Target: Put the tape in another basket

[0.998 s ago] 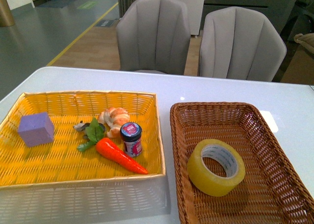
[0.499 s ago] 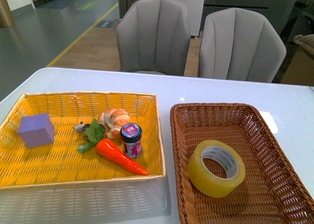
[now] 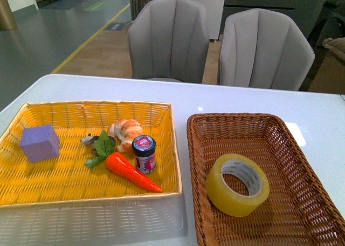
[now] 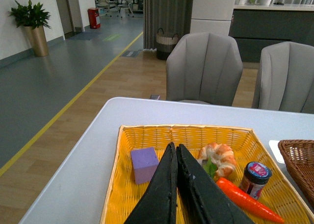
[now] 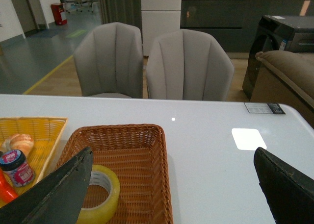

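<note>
The yellowish tape roll [image 3: 237, 184] lies tilted in the dark brown wicker basket [image 3: 280, 133] at the front right of the table; it also shows in the right wrist view [image 5: 100, 192], in the brown basket [image 5: 142, 150]. Neither arm shows in the front view. My left gripper [image 4: 174, 148] is shut and empty, its black fingers [image 4: 162, 189] above the yellow basket [image 4: 162, 135]. My right gripper [image 5: 174, 172] is wide open and empty, high above the table with one finger [image 5: 54, 197] over the brown basket's near side and the other [image 5: 287, 185] over bare table.
The yellow basket [image 3: 81, 110] at the left holds a purple cube [image 3: 39, 142], a croissant [image 3: 125, 132], a small jar [image 3: 144, 153], a carrot [image 3: 132, 171] and green leaves [image 3: 102, 146]. Two grey chairs [image 3: 215, 41] stand behind the white table [image 3: 259, 100].
</note>
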Controlling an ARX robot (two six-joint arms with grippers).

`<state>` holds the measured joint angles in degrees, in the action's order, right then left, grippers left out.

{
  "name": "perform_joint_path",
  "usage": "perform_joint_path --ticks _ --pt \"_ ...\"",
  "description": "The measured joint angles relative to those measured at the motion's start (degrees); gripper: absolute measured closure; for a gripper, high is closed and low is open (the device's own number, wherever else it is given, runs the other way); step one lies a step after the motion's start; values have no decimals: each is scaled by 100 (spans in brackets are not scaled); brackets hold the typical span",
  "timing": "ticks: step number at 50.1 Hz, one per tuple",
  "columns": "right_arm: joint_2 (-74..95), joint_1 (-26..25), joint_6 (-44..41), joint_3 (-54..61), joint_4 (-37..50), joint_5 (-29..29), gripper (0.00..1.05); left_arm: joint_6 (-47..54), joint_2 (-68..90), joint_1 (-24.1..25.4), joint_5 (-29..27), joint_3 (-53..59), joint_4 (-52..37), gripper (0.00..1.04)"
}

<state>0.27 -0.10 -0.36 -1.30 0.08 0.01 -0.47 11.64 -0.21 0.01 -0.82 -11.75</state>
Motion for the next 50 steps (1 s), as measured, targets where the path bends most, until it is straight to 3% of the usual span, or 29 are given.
perform_joint_path --ticks 7,12,26,36,48,50 --pt "0 0 0 0 0 0 9 0 -214 0 0 0 221 103" --pt "0 0 0 0 0 0 9 2 -927 2 0 -2 1099 103" --pt "0 0 0 0 0 0 9 -2 -1078 2 -2 -2 1176 103" --pt "0 0 0 0 0 0 9 2 -1078 2 0 -2 1176 70" --pt "0 0 0 0 0 0 9 2 -1078 2 0 -2 1176 10" --pt "0 0 0 0 0 0 9 15 -1078 2 0 -2 1176 7"
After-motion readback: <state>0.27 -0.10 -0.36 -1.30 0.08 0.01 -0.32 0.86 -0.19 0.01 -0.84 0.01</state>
